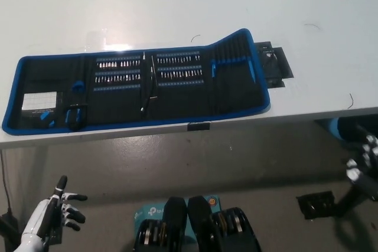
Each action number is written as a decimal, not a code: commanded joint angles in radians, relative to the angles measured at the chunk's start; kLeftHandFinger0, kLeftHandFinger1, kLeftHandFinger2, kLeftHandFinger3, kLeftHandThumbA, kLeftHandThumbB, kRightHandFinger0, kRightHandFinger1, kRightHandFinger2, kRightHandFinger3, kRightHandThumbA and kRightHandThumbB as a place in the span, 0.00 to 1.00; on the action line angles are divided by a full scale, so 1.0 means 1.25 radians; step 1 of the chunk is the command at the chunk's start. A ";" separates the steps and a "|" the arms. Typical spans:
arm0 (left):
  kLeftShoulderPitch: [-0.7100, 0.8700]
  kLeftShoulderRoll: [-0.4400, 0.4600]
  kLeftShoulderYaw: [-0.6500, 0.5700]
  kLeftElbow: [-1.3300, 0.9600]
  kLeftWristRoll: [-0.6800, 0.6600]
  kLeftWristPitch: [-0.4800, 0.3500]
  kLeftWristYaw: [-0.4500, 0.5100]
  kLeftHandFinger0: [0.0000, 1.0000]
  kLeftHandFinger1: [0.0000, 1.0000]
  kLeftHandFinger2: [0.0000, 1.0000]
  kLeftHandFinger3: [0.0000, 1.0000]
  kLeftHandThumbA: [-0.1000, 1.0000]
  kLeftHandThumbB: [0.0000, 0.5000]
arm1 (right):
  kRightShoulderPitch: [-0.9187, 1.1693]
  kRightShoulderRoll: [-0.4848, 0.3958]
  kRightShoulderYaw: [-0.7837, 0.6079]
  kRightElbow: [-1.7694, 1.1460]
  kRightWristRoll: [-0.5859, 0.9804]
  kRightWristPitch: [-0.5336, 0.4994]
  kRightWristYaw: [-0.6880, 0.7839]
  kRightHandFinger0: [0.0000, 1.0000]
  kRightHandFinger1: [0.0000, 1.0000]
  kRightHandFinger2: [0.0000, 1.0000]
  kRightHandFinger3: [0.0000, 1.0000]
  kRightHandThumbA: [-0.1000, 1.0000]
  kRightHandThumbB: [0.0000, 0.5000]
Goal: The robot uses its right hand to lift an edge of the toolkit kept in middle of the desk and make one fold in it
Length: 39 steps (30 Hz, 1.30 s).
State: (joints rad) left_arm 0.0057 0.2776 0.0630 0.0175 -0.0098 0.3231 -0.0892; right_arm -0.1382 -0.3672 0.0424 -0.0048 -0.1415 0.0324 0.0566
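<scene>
The black right hand sits at the right edge of the view, below the front edge of the tabletop and out over the floor. It holds nothing; its fingers look loosely curled, but the hand is dark, blurred and partly cut off by the frame, so how far they are spread cannot be told. It is well apart from the toolkit.

The white left hand rests low at the lower left, also below the tabletop, its fingers spread apart and empty.

The toolkit lies unrolled across the middle of the white tabletop, a long black roll with a blue border, stretching from the left side almost to the right. Its front edge runs close along the tabletop's front edge. Most of it lies flat; the right end rises at an angle, its top corner higher in the view than the rest. Rows of small silver bits fill the middle panels, a slim tool lies along the central seam, and a white card sits in the left panel with small blue pieces near it. A black flap sticks out beyond the right end, flat on the tabletop.
</scene>
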 commanded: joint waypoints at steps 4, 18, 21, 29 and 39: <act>-0.005 0.001 0.005 -0.025 -0.004 -0.001 -0.006 0.41 0.41 0.32 0.53 1.00 0.99 | -0.153 -0.050 0.063 -0.210 0.013 0.114 0.141 0.43 0.48 0.68 1.00 0.10 0.26; -0.013 -0.008 0.011 -0.010 -0.014 -0.012 -0.010 0.38 0.39 0.30 0.50 1.00 1.00 | -0.311 -0.019 0.099 -0.169 0.028 0.144 0.193 0.35 0.43 0.62 0.96 0.14 0.33; -0.012 -0.009 0.010 -0.017 -0.010 0.001 -0.006 0.39 0.40 0.31 0.50 1.00 1.00 | -0.336 0.006 0.093 -0.114 0.037 0.119 0.187 0.41 0.46 0.62 0.96 0.13 0.34; -0.012 -0.010 0.006 -0.009 -0.001 -0.010 -0.003 0.35 0.37 0.29 0.48 1.00 1.00 | -0.362 0.089 0.049 -0.038 0.050 0.144 0.142 0.46 0.50 0.64 0.97 0.22 0.40; 0.003 -0.018 0.007 -0.020 -0.003 -0.008 -0.001 0.40 0.40 0.33 0.53 1.00 0.99 | -0.380 0.170 -0.037 0.063 0.048 0.173 0.080 0.56 0.66 0.78 1.00 0.28 0.40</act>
State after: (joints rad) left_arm 0.0068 0.2514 0.0640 0.0209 -0.0112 0.3240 -0.0904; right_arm -0.5527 -0.1651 0.0399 0.0526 -0.1016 0.2462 0.2238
